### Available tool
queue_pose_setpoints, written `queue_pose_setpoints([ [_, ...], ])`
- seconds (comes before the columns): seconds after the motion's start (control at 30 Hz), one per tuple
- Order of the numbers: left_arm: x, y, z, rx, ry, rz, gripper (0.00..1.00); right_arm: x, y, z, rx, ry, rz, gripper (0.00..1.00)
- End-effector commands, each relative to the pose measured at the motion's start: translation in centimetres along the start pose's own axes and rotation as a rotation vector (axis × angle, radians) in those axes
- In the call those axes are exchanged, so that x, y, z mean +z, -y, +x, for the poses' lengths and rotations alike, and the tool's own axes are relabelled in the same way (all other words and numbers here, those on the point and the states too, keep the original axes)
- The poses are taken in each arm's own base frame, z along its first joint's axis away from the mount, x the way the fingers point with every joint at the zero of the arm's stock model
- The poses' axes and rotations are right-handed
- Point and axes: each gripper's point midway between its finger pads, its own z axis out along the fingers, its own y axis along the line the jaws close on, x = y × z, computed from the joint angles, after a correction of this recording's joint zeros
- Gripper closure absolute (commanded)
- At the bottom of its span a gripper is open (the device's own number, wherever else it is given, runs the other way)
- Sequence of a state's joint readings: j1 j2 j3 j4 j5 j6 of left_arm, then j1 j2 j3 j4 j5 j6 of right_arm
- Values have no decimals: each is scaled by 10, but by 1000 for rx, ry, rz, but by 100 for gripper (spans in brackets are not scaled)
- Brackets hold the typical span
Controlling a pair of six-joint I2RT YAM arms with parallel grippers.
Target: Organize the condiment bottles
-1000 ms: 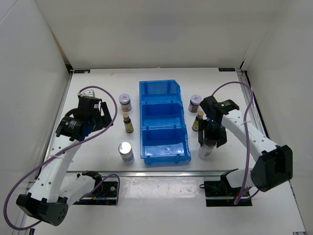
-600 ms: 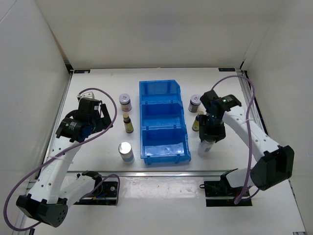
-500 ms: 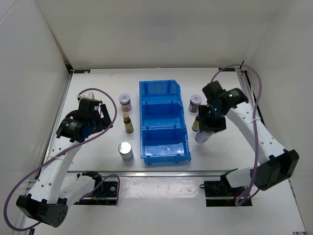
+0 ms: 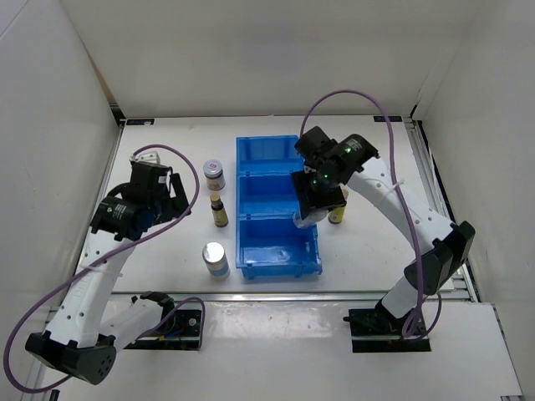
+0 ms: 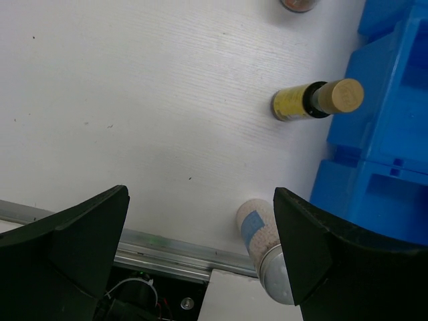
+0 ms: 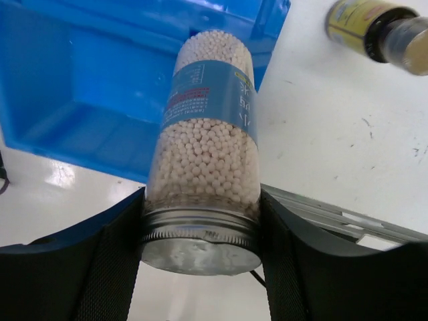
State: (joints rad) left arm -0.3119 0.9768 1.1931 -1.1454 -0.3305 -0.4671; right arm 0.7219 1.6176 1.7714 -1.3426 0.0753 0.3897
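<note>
My right gripper (image 4: 310, 205) is shut on a tall silver-topped cylinder (image 6: 210, 134) full of white beads, gripping it just below the lid. It hangs tilted over the right rim of the blue bin's (image 4: 251, 219) near compartment. A slim yellow bottle (image 4: 338, 215) stands just right of it, also in the right wrist view (image 6: 374, 27). My left gripper (image 4: 167, 196) is open above the table left of the bin. Below it stand another silver-topped cylinder (image 5: 266, 242), a yellow bottle (image 5: 313, 100) and a dark jar (image 4: 215, 173).
The blue three-compartment bin (image 5: 384, 147) runs down the table's middle. A metal rail (image 5: 167, 244) marks the near table edge. White walls enclose the table at the left, back and right.
My right gripper closed on the cylinder right of the bin, lifted it and carried it left and away over the bin's right rim. The left arm barely moved.
</note>
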Motion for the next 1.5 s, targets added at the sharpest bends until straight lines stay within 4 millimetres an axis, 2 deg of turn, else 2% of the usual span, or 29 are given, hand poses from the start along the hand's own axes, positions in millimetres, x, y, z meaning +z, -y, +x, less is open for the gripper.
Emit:
queue_pose_setpoints([
  [0.0,-16,2,-6,13,-1,18,0,2,-17,11,3,-6,-48,100],
  [0.1,-20,-1,-2,-4,-20,8,0,15,-24,24,-11,-50,-58,100],
  [0.2,-23,-3,4,-12,-40,8,0,22,-21,29,-11,-79,-44,100],
  [0.37,-34,-6,2,-30,-17,20,0,-6,-21,20,-11,0,-62,100],
  [0.47,-34,-4,3,-40,-21,28,0,-19,-22,21,-23,-1,-74,100],
  [0.63,-34,-4,3,-40,-21,28,0,-19,-28,27,-33,-28,-111,100],
  [0.7,-34,-4,3,-40,-21,28,0,-12,-28,32,-41,-48,-105,100],
  [0.77,-34,-4,3,-40,-21,28,0,-9,-34,27,-42,-29,-129,100],
  [0.9,-25,7,18,-20,-94,66,0,13,-40,26,-60,-83,-121,100],
  [1.0,-24,11,16,-27,-76,86,0,31,-43,21,-68,-98,-114,100],
  [1.2,-20,26,23,58,-125,167,0,65,-43,31,-62,-217,-82,100],
  [1.47,-21,32,30,84,-140,190,0,80,-44,26,-68,-306,-28,100],
])
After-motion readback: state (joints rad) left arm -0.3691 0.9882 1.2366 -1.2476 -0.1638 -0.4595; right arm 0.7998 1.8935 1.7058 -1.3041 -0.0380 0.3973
